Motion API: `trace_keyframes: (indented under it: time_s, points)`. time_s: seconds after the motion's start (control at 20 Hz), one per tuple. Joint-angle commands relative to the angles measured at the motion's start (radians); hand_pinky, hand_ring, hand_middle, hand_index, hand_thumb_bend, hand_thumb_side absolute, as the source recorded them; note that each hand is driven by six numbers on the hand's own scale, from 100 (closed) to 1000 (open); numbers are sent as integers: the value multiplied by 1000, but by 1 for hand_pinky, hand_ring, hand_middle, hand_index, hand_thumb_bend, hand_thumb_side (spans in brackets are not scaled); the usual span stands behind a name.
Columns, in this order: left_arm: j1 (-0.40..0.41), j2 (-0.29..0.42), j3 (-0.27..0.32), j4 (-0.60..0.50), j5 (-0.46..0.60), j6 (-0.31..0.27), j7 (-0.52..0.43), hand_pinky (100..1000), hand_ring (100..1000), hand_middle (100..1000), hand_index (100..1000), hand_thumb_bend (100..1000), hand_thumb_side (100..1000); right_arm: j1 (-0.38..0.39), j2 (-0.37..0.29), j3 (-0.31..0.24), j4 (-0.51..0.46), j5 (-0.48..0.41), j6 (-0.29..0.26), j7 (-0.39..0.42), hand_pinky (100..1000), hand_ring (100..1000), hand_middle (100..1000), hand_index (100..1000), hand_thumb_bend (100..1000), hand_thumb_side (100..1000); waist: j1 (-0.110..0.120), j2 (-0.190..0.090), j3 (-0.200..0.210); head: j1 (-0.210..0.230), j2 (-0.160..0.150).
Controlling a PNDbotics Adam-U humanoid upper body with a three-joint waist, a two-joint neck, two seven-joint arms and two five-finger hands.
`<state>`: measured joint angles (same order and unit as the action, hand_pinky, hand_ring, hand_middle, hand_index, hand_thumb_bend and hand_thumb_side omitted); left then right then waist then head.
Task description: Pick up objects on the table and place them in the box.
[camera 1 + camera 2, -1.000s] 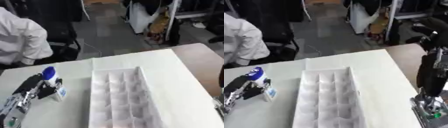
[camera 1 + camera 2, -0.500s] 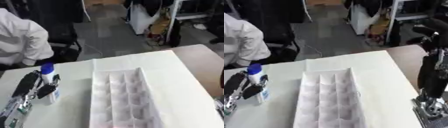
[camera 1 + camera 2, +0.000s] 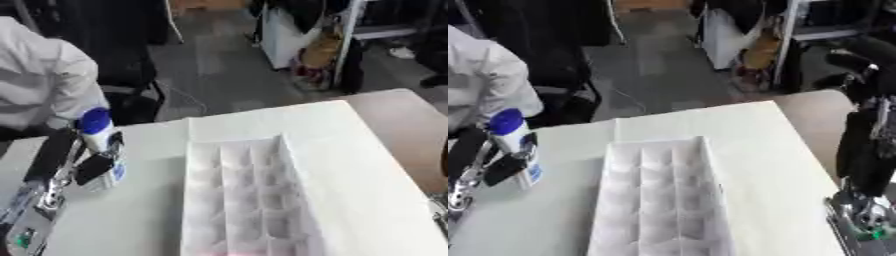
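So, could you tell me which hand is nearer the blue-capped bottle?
Left. The left hand holds the bottle; the right hand hangs beyond the box.

Left hand (image 3: 487, 162) at the left edge has its fingers (image 3: 507, 167) curled round an upright white bottle (image 3: 520, 150) with a blue cap. White compartment box (image 3: 658, 200) sits center-bottom on the white worktop (image 3: 772, 165). Right arm (image 3: 868, 160) stands at the right edge.
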<state>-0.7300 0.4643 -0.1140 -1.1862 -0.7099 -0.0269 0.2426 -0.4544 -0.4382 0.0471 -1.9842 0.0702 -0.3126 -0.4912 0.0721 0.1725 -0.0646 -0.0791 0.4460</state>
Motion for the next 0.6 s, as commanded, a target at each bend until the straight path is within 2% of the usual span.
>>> trace_keyframes:
  time_s: [0.05,0.15,0.4,0.6]
  points:
    - [-30,44,-27,-91,40,-26,-36,100,100,100,372,100,706,-10,-12,-1,-16,-3,0,4,493,666,691,765,100,865,-2,-18,1,6,1]
    - [-33,50,-50,-134,67,-44,-75,100,100,100,372,100,729,-10,-12,0,-16,-3,0,5,493,666,691,765,100,866,-2,-18,-1,6,3]
    - [-44,63,-97,-214,152,-106,-199,100,100,100,374,100,719,-14,-12,1,-16,-4,0,6,494,666,691,765,100,865,0,-18,-3,5,5]
    - [-66,69,-126,-239,209,-179,-291,100,100,100,376,100,731,-19,-11,4,-16,-5,0,9,494,666,691,765,100,865,3,-19,-8,7,5]
